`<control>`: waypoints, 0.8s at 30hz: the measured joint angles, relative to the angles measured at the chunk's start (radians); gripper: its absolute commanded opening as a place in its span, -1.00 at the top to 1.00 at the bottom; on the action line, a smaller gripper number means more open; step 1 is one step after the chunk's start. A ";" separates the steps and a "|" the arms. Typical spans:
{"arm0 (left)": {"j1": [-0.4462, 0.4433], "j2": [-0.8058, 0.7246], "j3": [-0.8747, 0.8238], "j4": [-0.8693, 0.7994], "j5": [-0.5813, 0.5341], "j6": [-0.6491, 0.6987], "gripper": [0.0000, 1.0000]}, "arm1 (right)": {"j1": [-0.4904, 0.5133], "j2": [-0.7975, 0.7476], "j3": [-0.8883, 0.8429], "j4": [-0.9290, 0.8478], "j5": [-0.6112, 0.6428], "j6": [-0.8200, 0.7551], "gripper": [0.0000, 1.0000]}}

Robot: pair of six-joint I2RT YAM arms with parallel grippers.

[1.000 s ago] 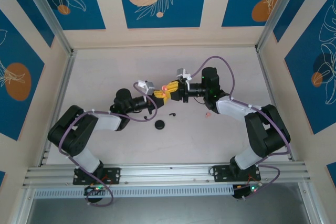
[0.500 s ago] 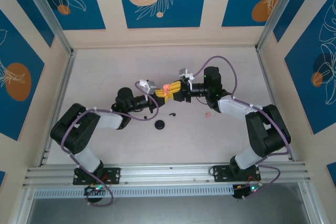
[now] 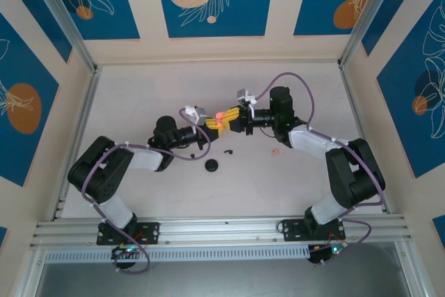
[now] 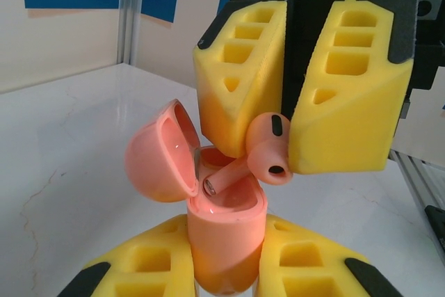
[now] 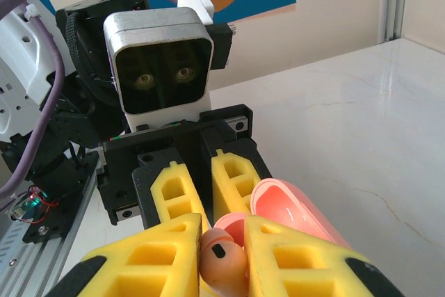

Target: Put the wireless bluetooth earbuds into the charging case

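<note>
1. R hand: my right gripper (image 4: 277, 156) has its yellow foam pads closed on one pink earbud (image 4: 267, 145). Bud head sits between the pads; stem points down-left toward the case mouth.
2. L hand: my left gripper (image 4: 226, 273) is clamped on the body of the pink charging case (image 4: 226, 231), case upright, hinged lid (image 4: 156, 154) swung open to the side.
3. Contact zone: stem tip sits at the case rim, bud tilted, not yet seated. Cannot tell whether the tip is already inside a socket.
4. Step in hand, my judgement: insertion of this bud, mid-way. Both hands meet above the table (image 3: 306, 92) in the top view.
5. Next move calls for: rotate stem closer to vertical, align w/ socket, push down gently, then release R pads. Keep L grip fixed so the case does not twist.
6. Outward: on the table lie a second pink bud (image 3: 275, 151) near the R arm, a black bud (image 3: 228, 151) and a round black item (image 3: 211, 165), apart from the case.
</note>
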 measured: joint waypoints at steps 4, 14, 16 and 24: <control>0.000 0.000 0.000 -0.001 -0.009 0.019 0.77 | -0.003 0.000 0.005 -0.006 0.000 0.008 0.60; 0.000 -0.028 0.000 -0.053 -0.022 0.098 0.77 | -0.026 0.001 0.008 -0.011 -0.058 0.084 0.61; 0.000 -0.039 0.000 -0.069 -0.024 0.122 0.77 | -0.027 0.004 0.013 -0.008 -0.072 0.100 0.61; 0.000 -0.076 0.001 -0.135 -0.027 0.203 0.77 | -0.026 0.021 0.031 0.004 -0.095 0.146 0.62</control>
